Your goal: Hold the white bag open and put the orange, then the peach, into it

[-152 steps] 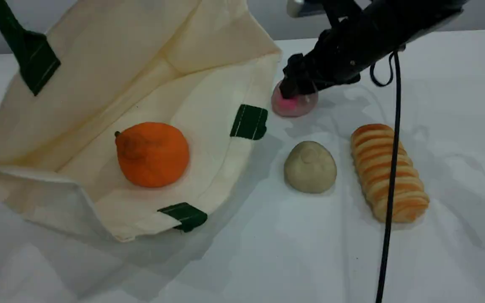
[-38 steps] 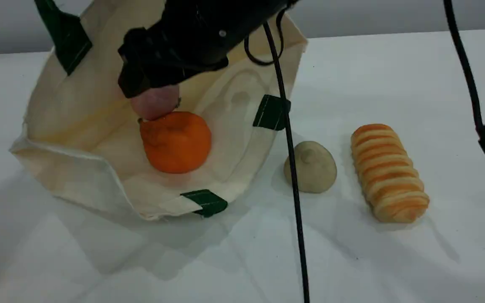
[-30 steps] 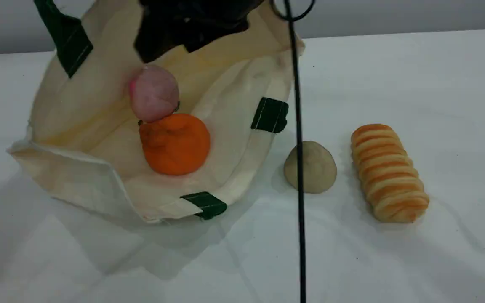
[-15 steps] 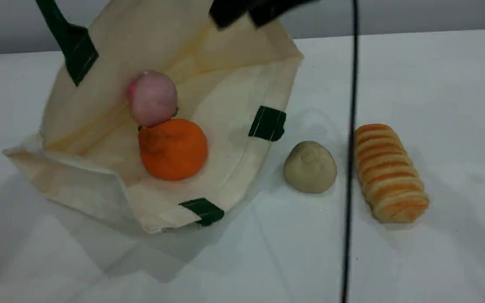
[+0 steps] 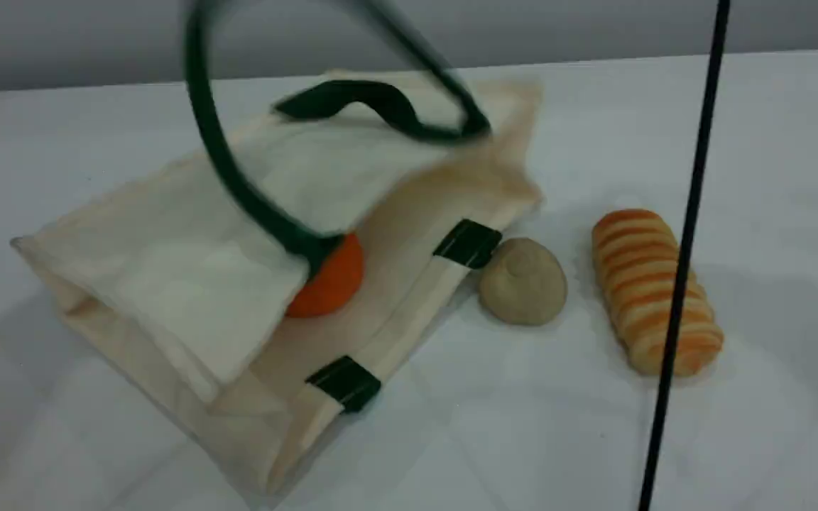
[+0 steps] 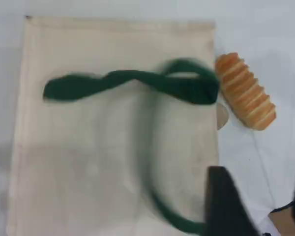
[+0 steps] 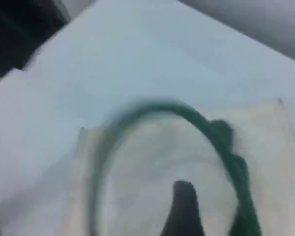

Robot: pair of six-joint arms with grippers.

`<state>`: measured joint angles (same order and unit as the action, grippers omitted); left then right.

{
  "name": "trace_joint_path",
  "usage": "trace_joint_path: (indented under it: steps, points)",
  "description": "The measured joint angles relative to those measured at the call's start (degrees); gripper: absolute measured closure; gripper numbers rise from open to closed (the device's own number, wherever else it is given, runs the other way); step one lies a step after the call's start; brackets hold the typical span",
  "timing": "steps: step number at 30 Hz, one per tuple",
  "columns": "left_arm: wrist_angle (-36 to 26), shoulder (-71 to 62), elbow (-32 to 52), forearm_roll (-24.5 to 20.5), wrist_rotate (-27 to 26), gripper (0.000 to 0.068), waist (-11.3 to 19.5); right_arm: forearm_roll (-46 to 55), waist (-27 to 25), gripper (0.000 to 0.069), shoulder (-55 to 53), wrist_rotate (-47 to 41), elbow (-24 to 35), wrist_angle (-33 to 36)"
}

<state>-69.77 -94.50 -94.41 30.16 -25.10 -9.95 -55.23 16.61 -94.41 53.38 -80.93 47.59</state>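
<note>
The bag [image 5: 167,262] is seen collapsed with its handle [image 5: 231,177] blurred mid-air, the orange [image 5: 331,280] half covered inside and the peach probably hidden there too, so only withdrawal remains; the 2 grippers are open and empty.

Neither arm is seen in the scene view. The left tool [image 6: 255,209] is caught only at the bottom edge of its own wrist view, one dark fingertip [image 6: 223,204] plus a sliver of the other, a gap left between them, nothing held. The right tool [image 7: 183,209] is shown as one blurry dark fingertip, jaws spread wide.
</note>
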Motion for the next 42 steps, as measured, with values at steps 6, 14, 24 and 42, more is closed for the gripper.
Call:
trace_joint_path:
  steps: [6, 14, 24, 42]
  points:
    - [-0.1, 2.2, 0.0, 0.0, 0.0, 0.0185, 0.0, 1.0, 0.0, 0.0179, 7.3, -5.7, 0.0, 2.7]
    - [-0.3, 12.0, 0.0, 0.0, 0.0, 0.0176, -0.1, 8.4, 0.0, 0.0179, 18.4, -13.5, 0.0, 11.4]
    - [-0.4, 27.1, 0.0, -7.2, 0.2, 0.0176, -8.7, 21.6, 0.0, 0.0179, 36.5, -27.8, 0.0, 19.0]
    - [-0.2, 44.4, 12.9, -4.3, 7.5, 0.0176, -10.0, 47.6, 0.0, 0.0179, 72.1, -49.5, 6.3, 22.4]
